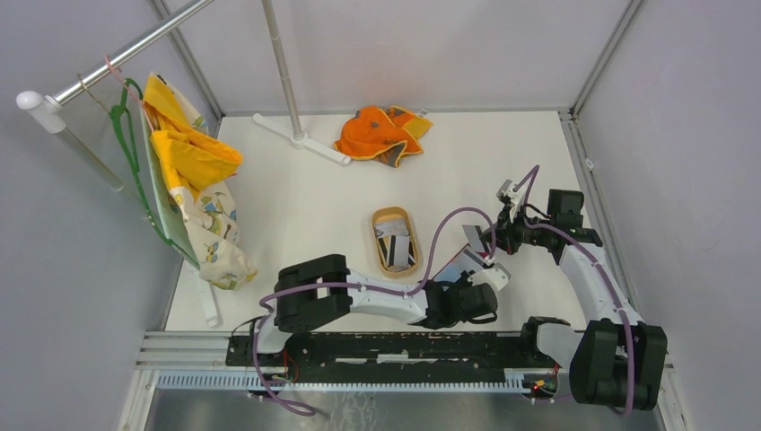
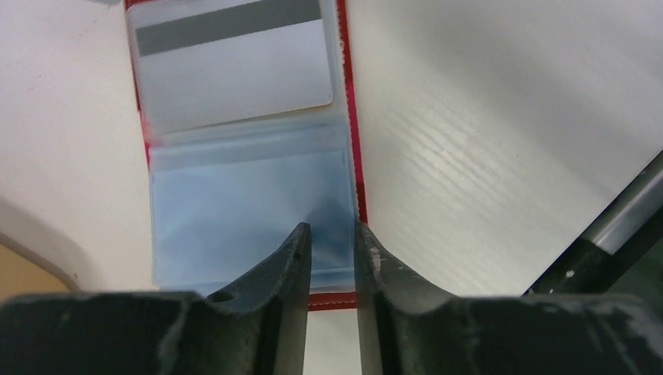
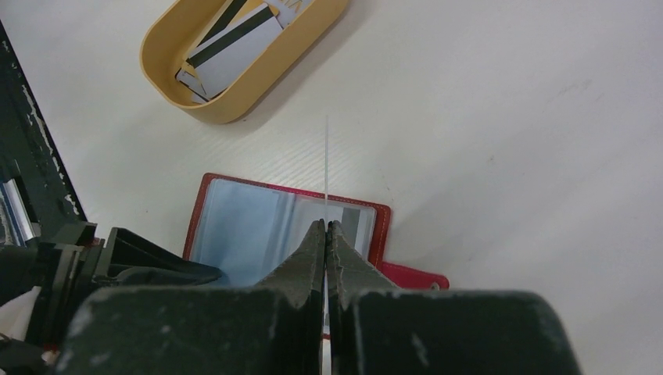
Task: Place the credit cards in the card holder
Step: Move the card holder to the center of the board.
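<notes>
Right wrist: one grey striped card (image 3: 353, 226) is in our red folding wallet (image 3: 234, 226), our right gripper (image 3: 326, 226) pinches a second thin card (image 3: 326, 172), more cards (image 3: 234, 51) wait near it.

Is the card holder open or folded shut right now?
Open. The card holder lies spread flat on the table, pale blue-grey sleeves facing up, with a striped card visible in one sleeve.

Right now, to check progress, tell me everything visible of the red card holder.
The card holder lies open, flat on the table: red leather-like cover, snap tab, pale blue sleeves. One sleeve holds a white grey-striped card. The left claw sits at its edge; the right claw holds another card edge-on above it.
</notes>
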`<state>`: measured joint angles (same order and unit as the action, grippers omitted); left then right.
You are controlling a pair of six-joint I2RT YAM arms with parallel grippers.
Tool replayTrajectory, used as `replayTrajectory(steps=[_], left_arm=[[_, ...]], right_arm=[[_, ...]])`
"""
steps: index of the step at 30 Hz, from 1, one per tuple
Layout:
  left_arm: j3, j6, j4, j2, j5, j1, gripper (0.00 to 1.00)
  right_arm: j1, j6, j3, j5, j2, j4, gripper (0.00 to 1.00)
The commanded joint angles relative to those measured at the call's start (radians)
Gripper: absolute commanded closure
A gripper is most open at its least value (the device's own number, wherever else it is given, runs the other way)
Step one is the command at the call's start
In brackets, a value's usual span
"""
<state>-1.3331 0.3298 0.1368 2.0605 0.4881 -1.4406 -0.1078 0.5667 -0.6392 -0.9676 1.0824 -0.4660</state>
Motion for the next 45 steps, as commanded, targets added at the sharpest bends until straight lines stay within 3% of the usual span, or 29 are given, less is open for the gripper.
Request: replayTrajectory(steps=[1, 8, 14, 17, 21, 24, 26, 33, 40, 45], left_arm=[[0.116, -0.07, 0.009, -0.075, 0.026, -0.015, 0.7], [0.34, -0.09, -0.069, -0.233, 0.015, -0.023, 0.7], [0.394, 0.001, -0.116, -0.37, -0.016, -0.022, 0.44], [0.447, 0.104, -0.168, -0.468, -0.009, -0.023, 0.4], [0.562, 0.26, -0.28, -0.578, 0.031, -0.022, 0.38], [0.624, 0.389, -0.329, -0.631, 0.075, -0.022, 0.42], [0.652, 0.444, -0.351, -0.652, 0.092, -0.022, 0.45], [0.707, 0.555, -0.413, -0.658, 0.105, -0.014, 0.42], [0.825, 0.599, -0.623, -0.694, 0.008, 0.026, 0.32], [0.929, 0.638, -0.8, -0.703, -0.046, 0.04, 0.31]], right_arm=[[-0.004, 0.022, -0.025, -0.026, 0.009, 0.0, 1.0], [0.015, 0.101, -0.03, -0.119, 0.071, -0.091, 1.0], [0.058, 0.155, -0.036, -0.257, 0.205, -0.199, 1.0], [0.066, 0.001, 0.019, -0.281, 0.208, -0.076, 1.0], [0.071, -0.338, 0.136, -0.292, 0.158, 0.219, 1.0], [0.071, -0.527, 0.206, -0.278, 0.132, 0.398, 1.0], [0.071, -0.565, 0.216, -0.271, 0.136, 0.421, 1.0], [0.042, -0.499, 0.136, -0.231, 0.183, 0.288, 1.0], [0.017, -0.497, 0.171, -0.247, 0.168, 0.291, 1.0], [0.017, -0.276, 0.157, -0.197, 0.201, 0.072, 1.0]])
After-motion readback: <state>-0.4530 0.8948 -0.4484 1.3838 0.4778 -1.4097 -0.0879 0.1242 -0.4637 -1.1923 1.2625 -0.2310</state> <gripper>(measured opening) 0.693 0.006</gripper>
